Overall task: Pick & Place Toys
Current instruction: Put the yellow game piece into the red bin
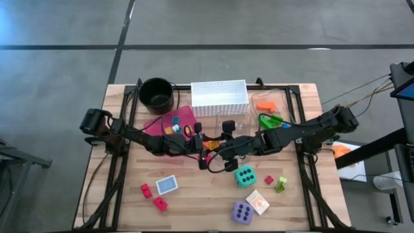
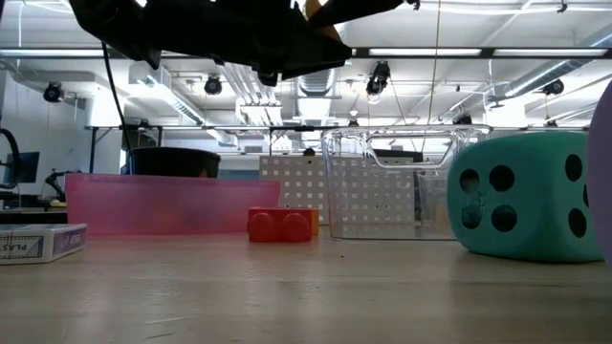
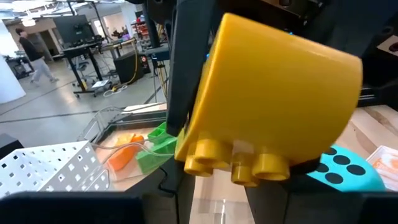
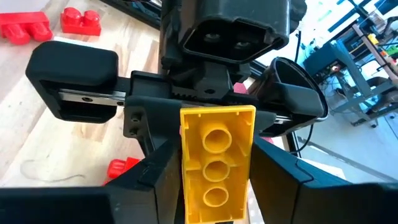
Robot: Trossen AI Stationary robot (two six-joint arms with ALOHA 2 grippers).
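Observation:
A yellow brick (image 4: 216, 158) hangs above the middle of the table (image 1: 194, 207), where my two grippers meet. My right gripper (image 4: 214, 186) is shut on it. My left gripper (image 4: 183, 87) faces it from the table's left. It is shut on the brick too, with one finger (image 4: 74, 81) on each side of it. In the high view the brick (image 1: 208, 145) shows as a small spot between the arms. A teal die (image 1: 244, 175), a purple die (image 1: 242, 211), two cards (image 1: 167, 185) and red bricks (image 1: 159, 204) lie on the near half. My right gripper pinches the yellow brick's two long sides (image 4: 185, 168) between its two fingers. The fingers come level from the table's right and lie along the brick. The brick's hollow underside faces my wrist camera. It is lifted clear of the table, and its far end points at my left gripper.
A pink tray (image 1: 184, 115) with small bricks, a white perforated basket (image 1: 220, 97) and a black pot (image 1: 156, 92) stand at the far side. A clear bin (image 1: 268, 97) stands near the middle, and orange and green pieces lie at the far right. A red brick (image 1: 268, 180) and a green one (image 1: 281, 186) lie near right.

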